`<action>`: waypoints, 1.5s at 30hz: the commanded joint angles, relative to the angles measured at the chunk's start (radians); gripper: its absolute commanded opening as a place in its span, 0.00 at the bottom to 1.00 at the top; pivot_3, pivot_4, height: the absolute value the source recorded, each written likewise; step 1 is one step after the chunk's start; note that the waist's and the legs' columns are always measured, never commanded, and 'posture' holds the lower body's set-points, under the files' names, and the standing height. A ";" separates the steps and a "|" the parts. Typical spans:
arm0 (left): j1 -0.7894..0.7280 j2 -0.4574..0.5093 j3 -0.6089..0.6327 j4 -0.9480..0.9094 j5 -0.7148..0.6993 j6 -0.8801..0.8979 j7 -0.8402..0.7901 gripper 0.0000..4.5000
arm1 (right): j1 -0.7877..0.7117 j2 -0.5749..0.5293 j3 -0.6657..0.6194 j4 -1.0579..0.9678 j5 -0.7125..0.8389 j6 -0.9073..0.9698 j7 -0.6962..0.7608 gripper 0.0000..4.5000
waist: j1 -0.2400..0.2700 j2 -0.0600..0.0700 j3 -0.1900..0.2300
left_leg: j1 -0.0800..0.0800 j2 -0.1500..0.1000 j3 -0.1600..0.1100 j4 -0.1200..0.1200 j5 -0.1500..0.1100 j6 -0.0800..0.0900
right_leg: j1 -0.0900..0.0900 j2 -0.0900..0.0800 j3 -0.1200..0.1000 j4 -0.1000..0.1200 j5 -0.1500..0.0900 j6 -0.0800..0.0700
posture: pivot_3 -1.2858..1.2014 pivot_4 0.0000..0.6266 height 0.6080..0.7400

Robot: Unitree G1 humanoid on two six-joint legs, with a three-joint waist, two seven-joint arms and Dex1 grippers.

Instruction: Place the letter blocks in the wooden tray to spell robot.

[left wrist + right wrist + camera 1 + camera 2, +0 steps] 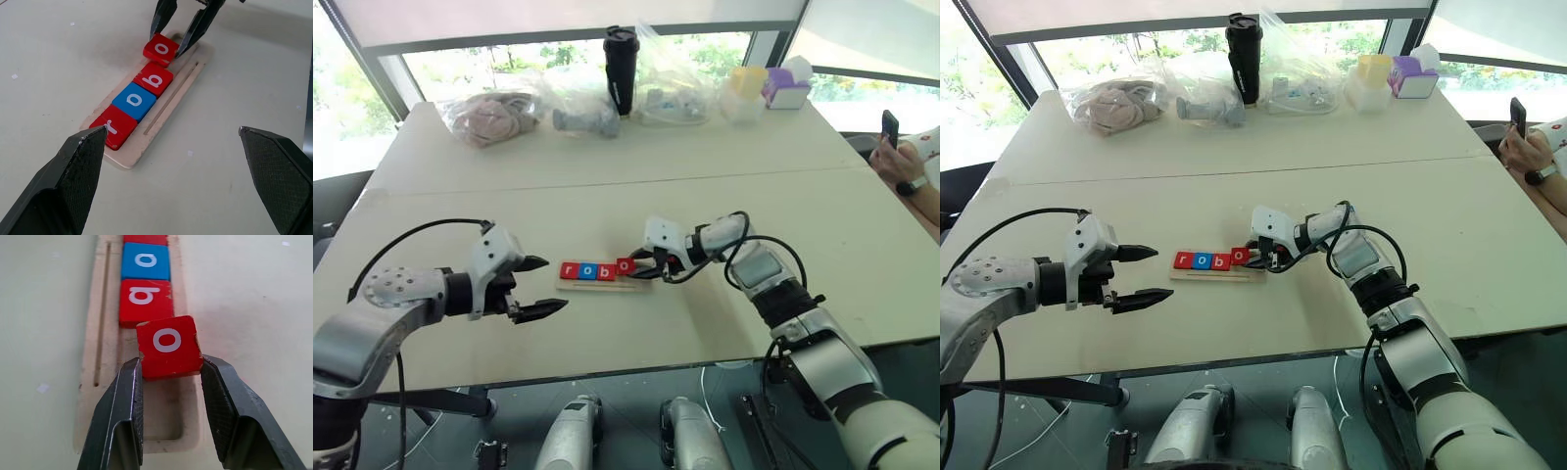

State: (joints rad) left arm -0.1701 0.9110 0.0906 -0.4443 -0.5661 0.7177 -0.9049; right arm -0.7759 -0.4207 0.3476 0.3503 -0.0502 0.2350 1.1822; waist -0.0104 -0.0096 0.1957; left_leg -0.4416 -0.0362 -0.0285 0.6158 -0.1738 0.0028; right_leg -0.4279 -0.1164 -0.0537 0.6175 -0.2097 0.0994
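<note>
The wooden tray (599,285) lies mid-table with three letter blocks in a row: a red r (113,126), a blue o (134,100) and a red b (154,78). My right gripper (641,266) is shut on a fourth block, a red o (168,345), holding it by two opposite sides. That block sits slightly tilted over the tray's right end, right beside the b. Whether it rests on the wood I cannot tell. To the left of the tray my left gripper (554,284) hangs open, holding nothing and pointing toward the row.
Along the table's far side stand clear plastic bags (494,116), a black tumbler (620,69) and small containers (744,93). A person's hand with a phone (891,127) shows at the right edge. The table's front edge (607,370) runs close below both arms.
</note>
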 commanded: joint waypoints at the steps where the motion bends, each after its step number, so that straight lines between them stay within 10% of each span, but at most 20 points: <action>1: -0.008 -0.005 0.000 -0.019 0.007 -0.012 0.005 1.00 | 0.035 -0.025 -0.020 -0.152 0.015 0.099 -0.021 0.25 | -0.001 0.000 0.000 | 0.000 0.000 0.000 0.000 0.000 0.000 | 0.000 0.000 0.000 0.000 0.000 0.000 | 0.52 0.24 1.00; 35: -0.034 -0.050 -0.025 -0.011 0.027 -0.010 0.019 1.00 | 0.031 0.002 0.064 -0.201 0.021 0.264 -0.115 0.25 | -0.002 0.000 0.000 | 0.000 0.000 0.000 0.000 0.000 0.000 | 0.000 0.000 0.000 0.001 0.000 -0.001 | 0.52 0.24 1.00; 42: -0.036 -0.052 -0.026 -0.009 0.028 -0.010 0.023 1.00 | 0.029 0.001 0.065 -0.207 0.018 0.263 -0.119 0.99 | -0.002 0.000 0.000 | 0.000 0.000 0.000 0.000 0.000 0.000 | 0.000 0.000 0.000 0.001 -0.001 -0.001 | 0.52 0.24 1.00; 45: -0.041 -0.053 -0.029 -0.006 0.030 -0.011 0.024 1.00 | 0.023 -0.002 0.049 -0.213 0.022 0.259 -0.129 0.99 | -0.002 0.000 0.000 | 0.000 0.000 0.000 0.000 0.000 0.000 | 0.000 0.000 0.000 0.001 -0.001 -0.001 | 0.52 0.24 1.00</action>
State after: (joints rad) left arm -0.2017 0.8595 0.0472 -0.4326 -0.5336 0.7147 -0.8828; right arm -0.7314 -0.4198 0.4083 0.1597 -0.0289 0.5110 1.0595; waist -0.0124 -0.0099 0.1955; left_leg -0.4416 -0.0359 -0.0282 0.6162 -0.1737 0.0029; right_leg -0.4282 -0.1166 -0.0538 0.6183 -0.2101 0.0982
